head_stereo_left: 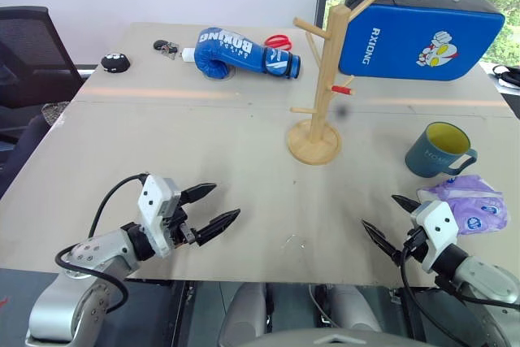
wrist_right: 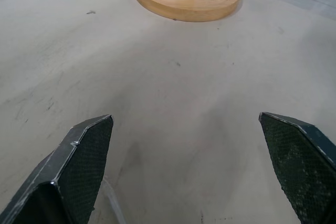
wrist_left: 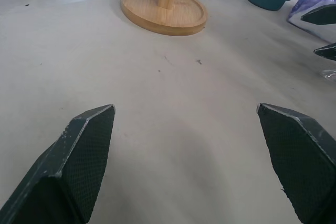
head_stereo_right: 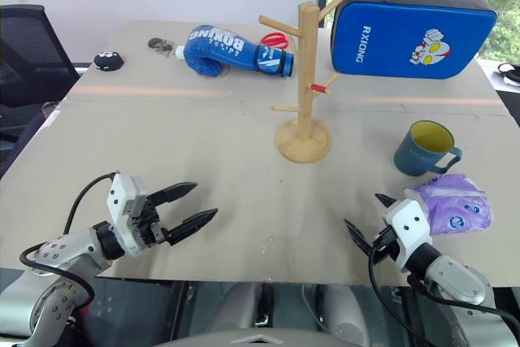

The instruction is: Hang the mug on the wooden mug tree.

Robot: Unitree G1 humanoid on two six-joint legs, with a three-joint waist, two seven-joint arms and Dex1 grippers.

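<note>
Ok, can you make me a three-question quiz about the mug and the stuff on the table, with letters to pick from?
1. Where is the mug?
A) hanging on a peg
B) standing on the table, on the right-hand side of the wooden mug tree
C) in a gripper

2. What colour is the inside of the mug?
A) yellow
B) red
C) white

3. How are the right gripper's jaws?
A) shut on the mug
B) shut, empty
C) open, empty

Answers:
1 B: it stands upright on the tabletop beside a purple packet.
2 A: the inside shows yellow above the teal wall.
3 C: the black jaws stand apart over bare table.
</note>
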